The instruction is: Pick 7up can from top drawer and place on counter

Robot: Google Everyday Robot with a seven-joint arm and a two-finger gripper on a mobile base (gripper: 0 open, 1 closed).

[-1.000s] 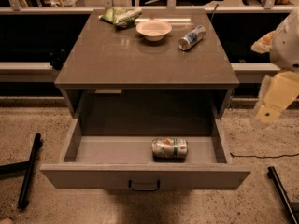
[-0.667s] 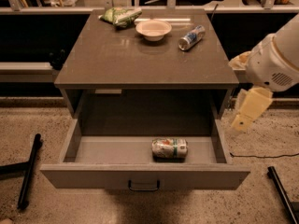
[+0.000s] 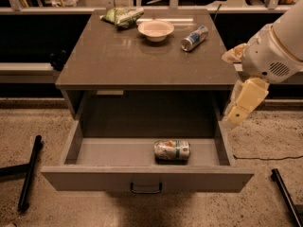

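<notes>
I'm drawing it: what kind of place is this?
Probably a robot test room: a lone counter with a bowl, a 7up can in the open top drawer, and the gripper beside its right wall.

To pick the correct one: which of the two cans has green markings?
The 7up can, lying in the top drawer; the blue-and-silver can lies on the counter. The claw hangs right of the drawer.

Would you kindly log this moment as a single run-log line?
top drawer: open | 7up can: lying inside | gripper: by drawer's right side, not touching can
</notes>
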